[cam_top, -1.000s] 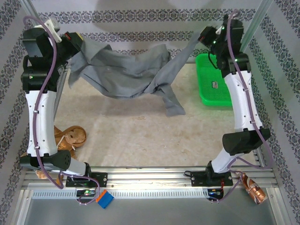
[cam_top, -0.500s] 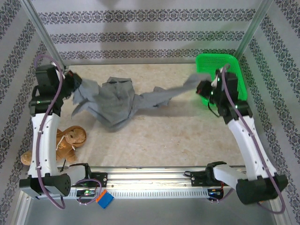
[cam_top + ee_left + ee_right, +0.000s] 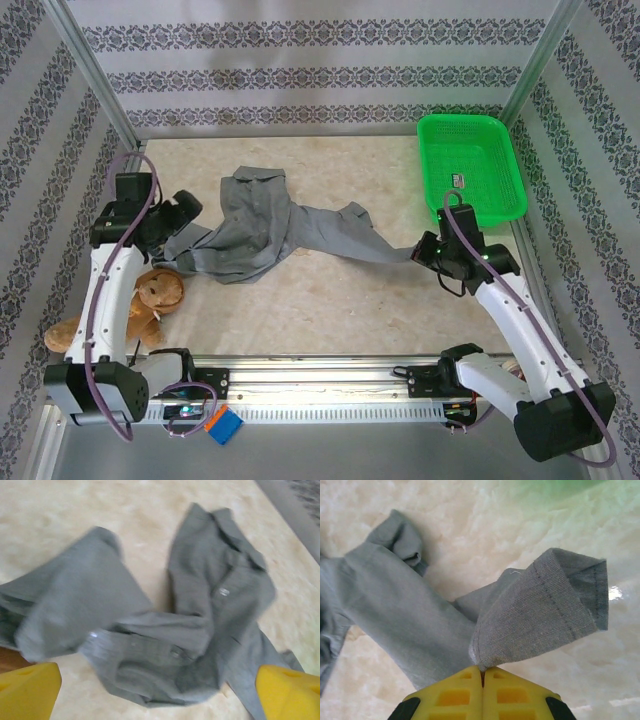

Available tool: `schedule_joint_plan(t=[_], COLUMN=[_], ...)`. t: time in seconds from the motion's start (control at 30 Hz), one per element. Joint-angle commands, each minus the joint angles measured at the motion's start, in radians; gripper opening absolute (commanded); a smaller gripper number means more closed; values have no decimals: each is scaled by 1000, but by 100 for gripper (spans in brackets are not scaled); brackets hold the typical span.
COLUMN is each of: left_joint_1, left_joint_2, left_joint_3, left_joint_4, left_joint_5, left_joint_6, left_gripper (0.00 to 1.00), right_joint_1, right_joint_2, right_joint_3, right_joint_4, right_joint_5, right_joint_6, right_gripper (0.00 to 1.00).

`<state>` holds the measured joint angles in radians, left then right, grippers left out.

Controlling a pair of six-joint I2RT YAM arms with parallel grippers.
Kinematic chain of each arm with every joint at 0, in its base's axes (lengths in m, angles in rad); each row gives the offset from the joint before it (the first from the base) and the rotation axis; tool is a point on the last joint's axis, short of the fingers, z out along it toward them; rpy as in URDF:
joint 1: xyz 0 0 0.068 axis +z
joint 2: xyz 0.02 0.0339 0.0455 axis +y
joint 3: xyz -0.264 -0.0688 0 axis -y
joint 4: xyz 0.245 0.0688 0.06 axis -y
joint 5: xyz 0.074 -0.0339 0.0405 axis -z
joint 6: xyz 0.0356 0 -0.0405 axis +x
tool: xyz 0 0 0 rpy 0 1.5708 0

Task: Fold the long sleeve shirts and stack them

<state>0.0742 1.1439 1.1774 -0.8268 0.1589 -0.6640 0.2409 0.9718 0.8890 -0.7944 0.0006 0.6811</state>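
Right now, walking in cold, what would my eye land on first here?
A crumpled grey shirt sprawls across the middle of the table, one sleeve stretched out to the right claw, which is pinched shut on the sleeve's end. A bright green basket sits at the far right corner. A brown plush toy lies near the left edge, just below the open left claw.

The left arm is reaching forward along the left side, the left gripper [image 3: 185, 208] hanging well above the table with yellow fingertips [image 3: 27, 690] spread wide. The right arm is bending inward, the right gripper [image 3: 482, 672] pinching a fold of the grey shirt [image 3: 540, 610], fingers pressed together.
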Motion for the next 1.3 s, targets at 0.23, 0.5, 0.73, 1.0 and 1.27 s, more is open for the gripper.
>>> schedule_joint_plan(t=[0.23, 0.5, 0.73, 1.0, 1.27], left_joint_1=[-283, -435, -449, -448, -441], left_joint_2=[115, 294, 427, 558, 654], left_joint_3=[-69, -97, -116, -148, -154], left_joint_4=[-170, -157, -111, 18, 139], left_joint_5=[64, 4, -40, -96, -156], left_joint_6=[132, 203, 213, 219, 210], left_gripper=[96, 76, 70, 68, 39], right_joint_1=[-2, 7, 8, 10, 9], right_joint_2=[40, 91, 84, 83, 80], right_joint_3=[164, 203, 209, 202, 228], right_joint_4=[-17, 5, 1, 14, 21], right_joint_5=[85, 48, 41, 18, -4], right_joint_6=[-64, -65, -65, -48, -47], right_gripper=[0, 0, 0, 0, 0])
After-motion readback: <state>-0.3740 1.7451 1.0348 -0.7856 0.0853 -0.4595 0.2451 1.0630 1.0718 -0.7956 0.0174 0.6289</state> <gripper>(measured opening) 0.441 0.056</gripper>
